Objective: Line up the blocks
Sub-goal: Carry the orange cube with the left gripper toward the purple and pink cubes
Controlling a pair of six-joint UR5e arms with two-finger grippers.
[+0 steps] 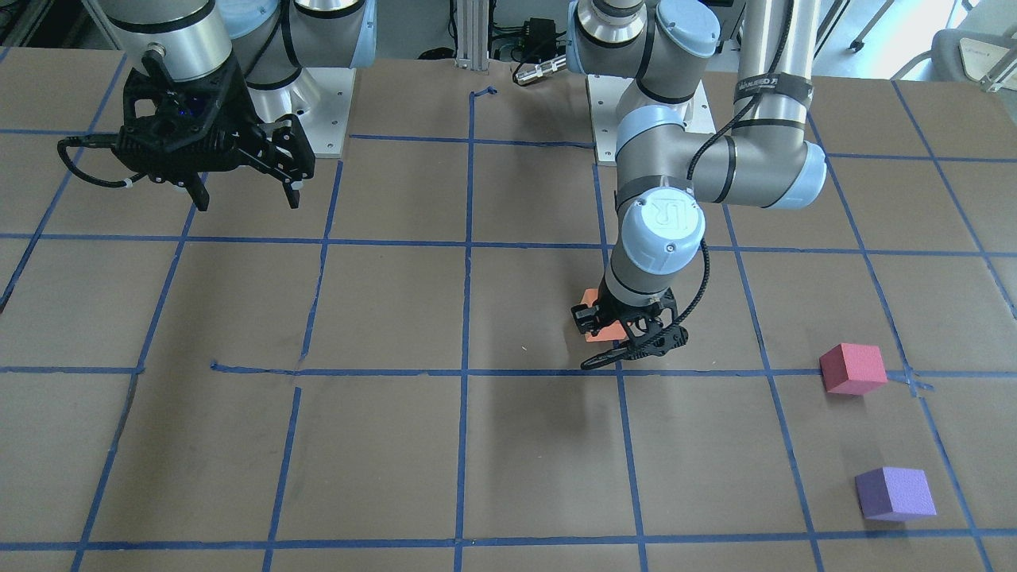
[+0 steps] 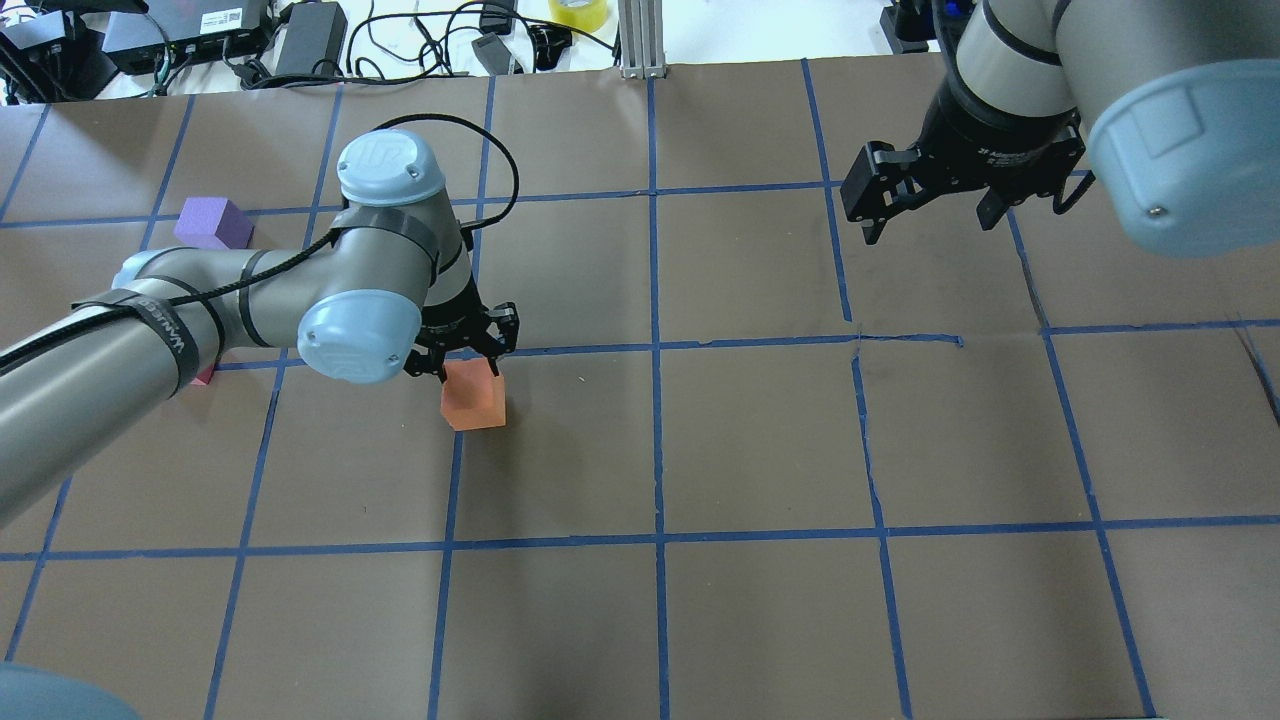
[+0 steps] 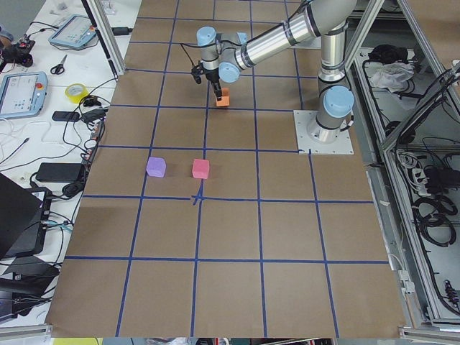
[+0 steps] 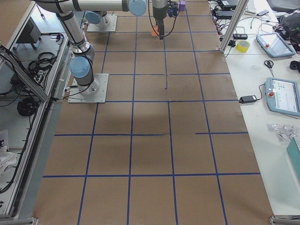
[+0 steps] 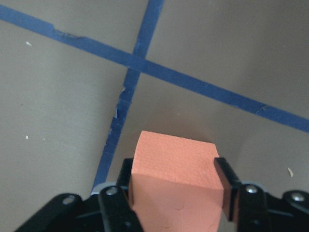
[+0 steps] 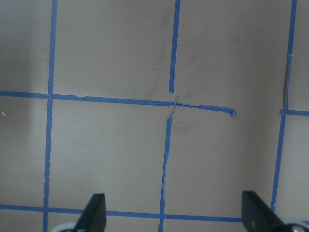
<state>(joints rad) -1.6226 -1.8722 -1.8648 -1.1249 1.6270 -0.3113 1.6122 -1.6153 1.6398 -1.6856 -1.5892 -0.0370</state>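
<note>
Two black fingers [image 5: 223,176] of the left gripper [image 2: 468,368] press against opposite sides of the orange block [image 5: 174,166], closed to just its width. The block is beside a crossing of the blue tape [image 5: 193,83] on the brown table [image 2: 760,440]. It no longer rests on the paper but hangs above it. Further out, the pink block [image 1: 852,369] and the purple block [image 1: 895,493] sit near each other toward the robot's left end, well apart from the orange one. Across the table the right gripper [image 1: 246,200] hangs spread wide with nothing in it. My worry is the foam: it is soft enough to squash or twist in the pinch. If it turns or slips on the way over, it would likely land skewed or out of line with the other two.
</note>
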